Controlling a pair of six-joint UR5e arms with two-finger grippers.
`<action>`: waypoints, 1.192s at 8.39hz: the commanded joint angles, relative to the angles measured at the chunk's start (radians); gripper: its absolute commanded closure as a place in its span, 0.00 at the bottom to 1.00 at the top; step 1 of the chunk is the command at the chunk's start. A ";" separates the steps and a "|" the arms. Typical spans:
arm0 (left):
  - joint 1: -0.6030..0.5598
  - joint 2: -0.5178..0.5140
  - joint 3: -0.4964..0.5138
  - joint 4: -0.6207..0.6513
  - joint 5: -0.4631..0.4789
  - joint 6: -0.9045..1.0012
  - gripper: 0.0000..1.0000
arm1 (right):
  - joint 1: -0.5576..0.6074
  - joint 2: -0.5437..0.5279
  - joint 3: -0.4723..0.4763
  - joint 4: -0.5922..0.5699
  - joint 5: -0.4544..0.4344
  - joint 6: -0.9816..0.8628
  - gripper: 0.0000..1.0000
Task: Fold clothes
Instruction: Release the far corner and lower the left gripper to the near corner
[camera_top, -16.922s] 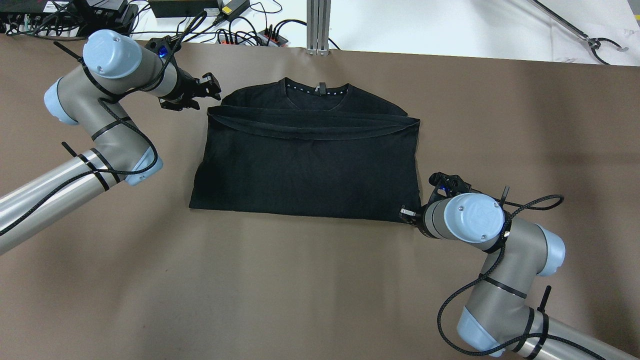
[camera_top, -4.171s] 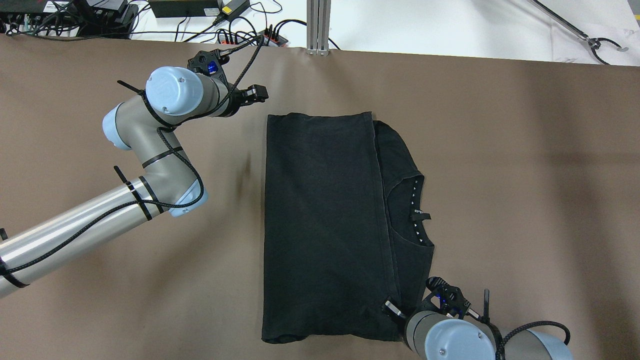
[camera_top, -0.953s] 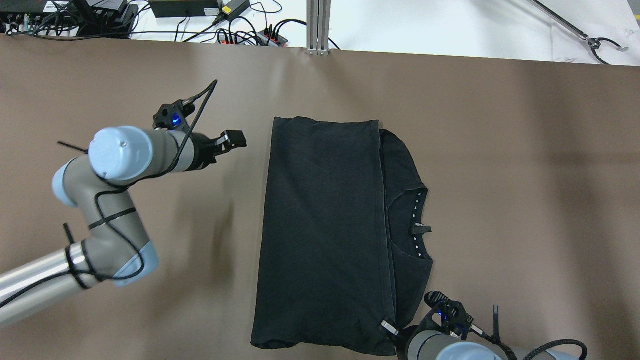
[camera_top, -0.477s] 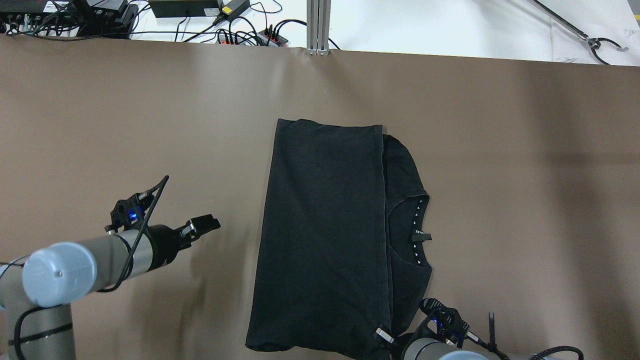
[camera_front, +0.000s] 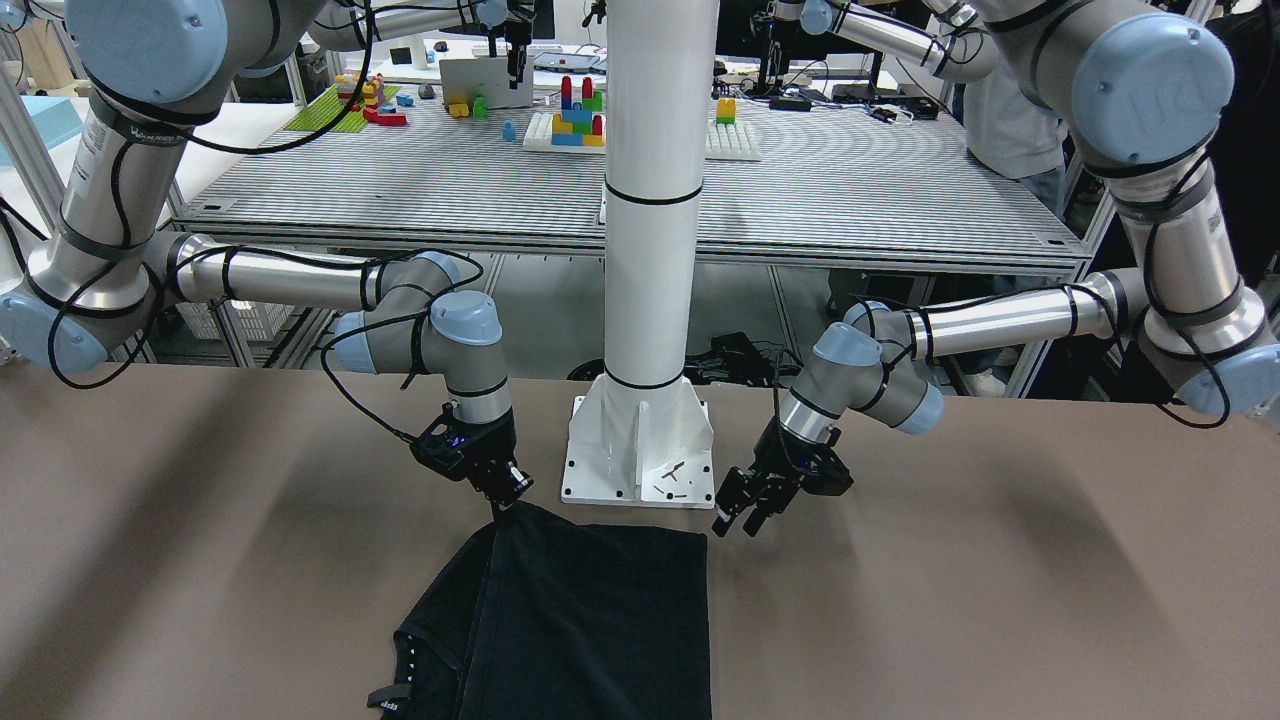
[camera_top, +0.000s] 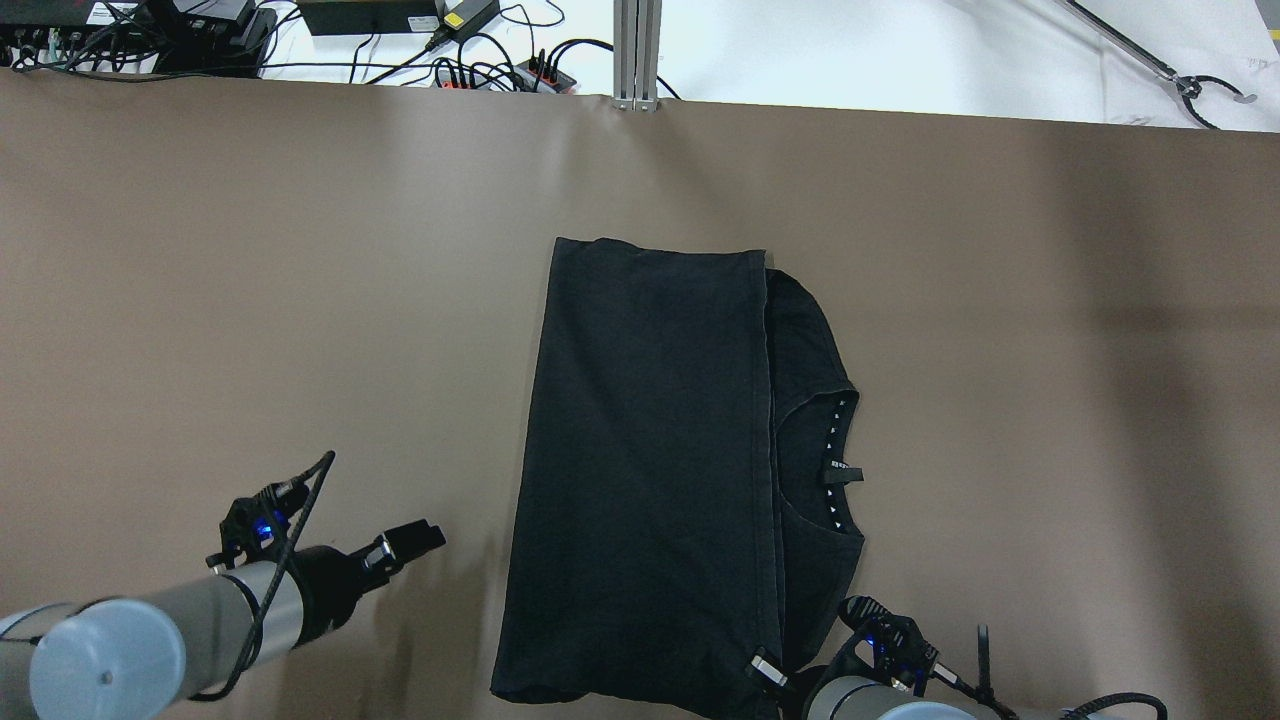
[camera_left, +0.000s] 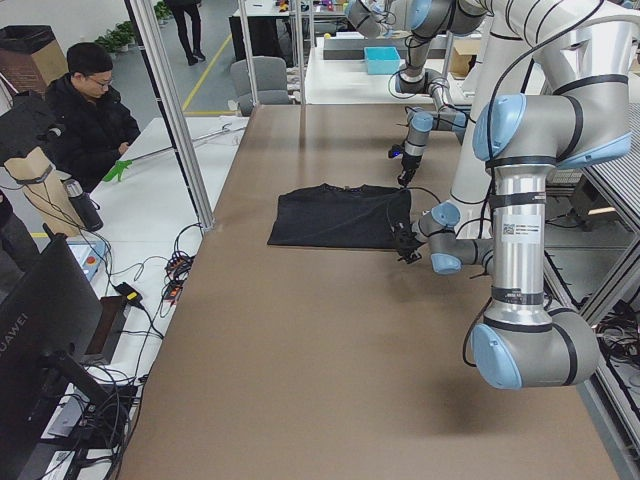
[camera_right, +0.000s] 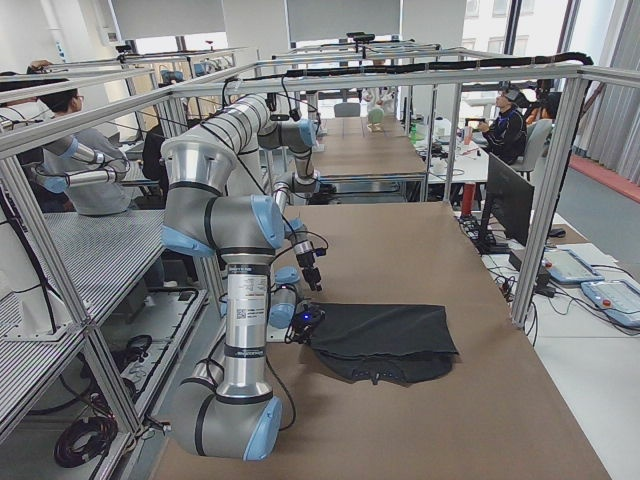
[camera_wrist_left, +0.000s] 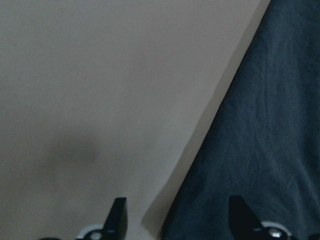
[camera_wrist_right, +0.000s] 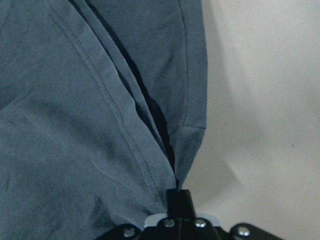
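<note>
- The black garment lies flat on the brown-covered tabletop. It is folded into a long strip that runs from the far side back toward the robot.
- Its collar, with a small tag, shows along the strip's right side, where a lower layer sticks out from under the top fold.
- The near end of the strip lies close in front of the white pillar's base plate.
- The right tool sits at the garment's near right corner, pinched tight on the fabric. In the right wrist view the cloth gathers to a point where it is gripped.
- The left tool is low over the tabletop, off the garment's left edge near the near corner and apart from the cloth. It stands wide with nothing in it.
- In the left wrist view its two fingers frame bare tabletop on one side and the garment's edge on the other.
- A person in a dark jacket sits beyond the tabletop's far side.
</note>
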 joint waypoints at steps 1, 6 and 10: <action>0.095 -0.043 0.022 0.000 0.084 -0.027 0.34 | 0.000 0.000 -0.001 0.000 0.000 0.000 1.00; 0.073 -0.065 0.066 -0.003 0.077 -0.015 0.39 | 0.000 -0.004 -0.002 0.000 0.000 -0.004 1.00; 0.044 -0.098 0.109 -0.006 0.074 -0.011 0.42 | 0.000 -0.007 -0.002 0.000 0.000 -0.004 1.00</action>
